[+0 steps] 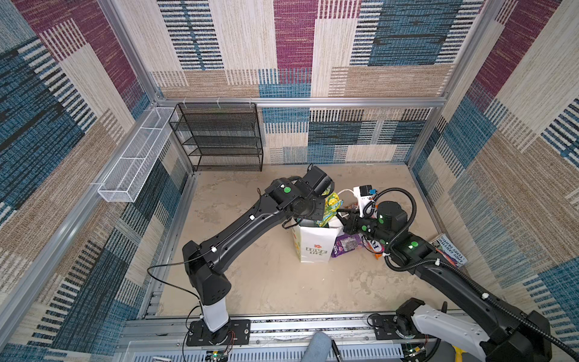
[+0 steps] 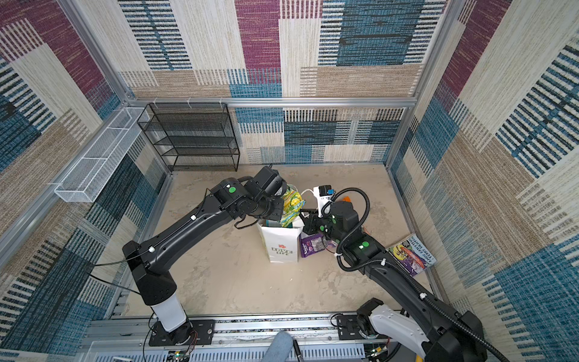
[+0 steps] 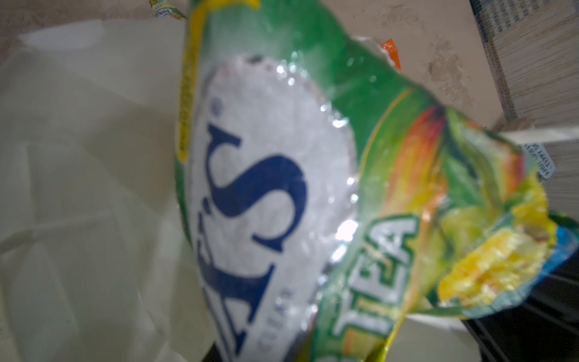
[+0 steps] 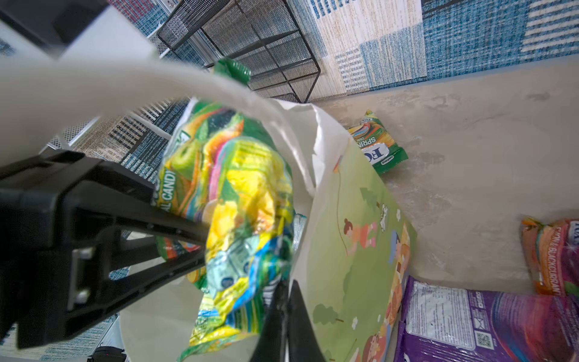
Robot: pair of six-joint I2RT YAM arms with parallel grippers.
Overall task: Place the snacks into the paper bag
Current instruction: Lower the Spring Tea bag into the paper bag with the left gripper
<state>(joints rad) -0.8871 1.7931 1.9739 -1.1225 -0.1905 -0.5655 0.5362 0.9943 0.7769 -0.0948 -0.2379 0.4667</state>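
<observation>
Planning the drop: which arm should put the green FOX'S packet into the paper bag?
Left. The left gripper holds the green FOX'S packet at the paper bag's mouth; the right gripper is pinching its rim.

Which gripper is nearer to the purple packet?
Right: the right gripper pinches the paper bag just beside the purple packet; the left gripper holds a green packet over the bag.

black mesh shelf back | white mesh basket left wall | book right
</observation>
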